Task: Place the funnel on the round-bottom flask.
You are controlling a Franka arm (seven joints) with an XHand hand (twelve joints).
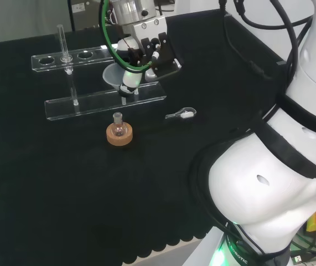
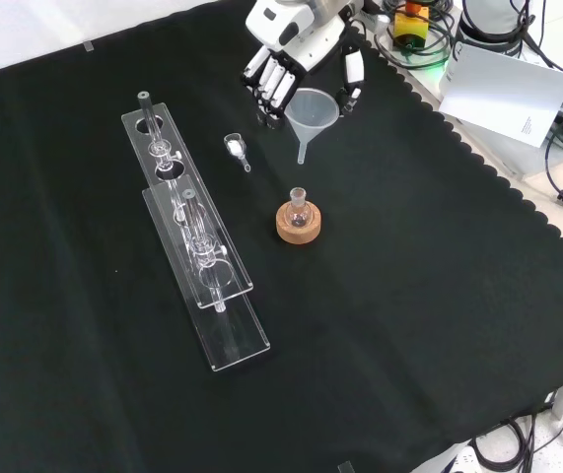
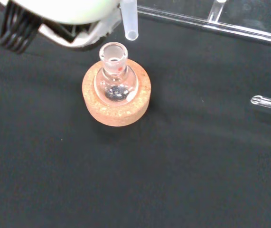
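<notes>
The hand (image 2: 296,44) comes in from the top of the front view with its palm turned down toward the desk (image 2: 409,296). Its fingers (image 2: 273,84) curl round the wide rim of the clear funnel (image 2: 312,110), with the thumb on the opposite side, so the funnel is grasped and carried in the air with its spout pointing down.

In the front view the funnel hangs at about 12 o'clock from the round-bottom flask (image 2: 298,209), apart from it and not touching. The flask stands upright in a cork ring (image 2: 299,225) on the black cloth. In the wrist view the spout's tip lies just beside the flask's open neck, slightly off its centre, with a gap between them.

In the head view the hand (image 1: 144,47) hovers in front of the clear rack (image 1: 91,102), at about 1 o'clock from the flask (image 1: 118,126).

A small glass scoop (image 2: 236,148) lies on the cloth at about 10 o'clock from the flask in the front view, well clear of it.
</notes>
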